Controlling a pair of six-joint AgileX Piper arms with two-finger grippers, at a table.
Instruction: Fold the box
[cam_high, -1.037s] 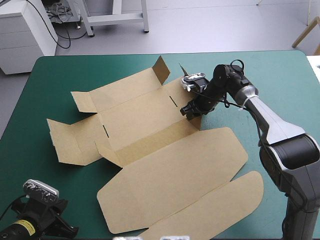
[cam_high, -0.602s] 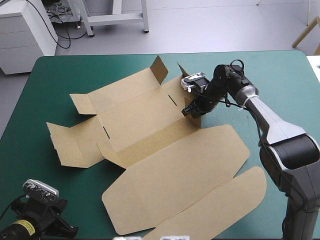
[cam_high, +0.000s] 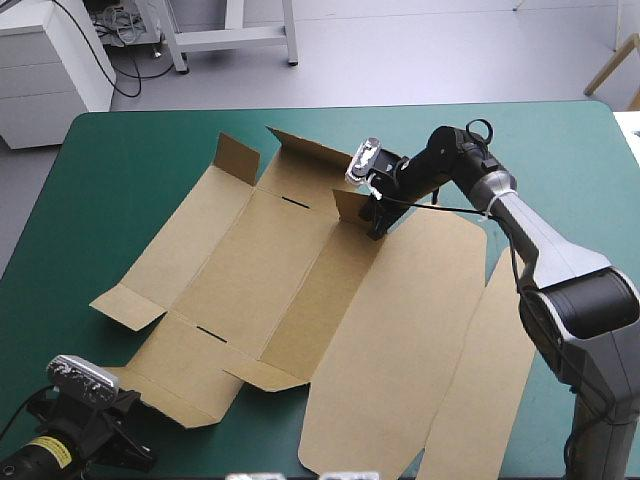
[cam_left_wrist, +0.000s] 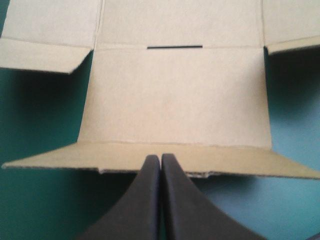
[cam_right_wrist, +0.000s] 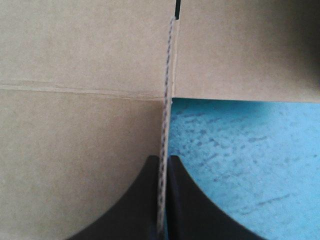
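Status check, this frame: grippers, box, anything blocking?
Left gripper shut, empty, near the box. Right gripper shut on the box at its far side. Walls mostly flat. Nothing in the way.

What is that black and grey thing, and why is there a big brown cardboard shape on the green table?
It's a robot with two arms. One picture looks down from above at a teal-green table. On it lies a box, not folded yet: a cut sheet of brown board, mostly flat. The other two pictures come from cameras on each wrist, looking along black fingers. The right gripper pinches a raised flap on the box's far side. The left gripper is shut, holding nothing, near the box's close edge.
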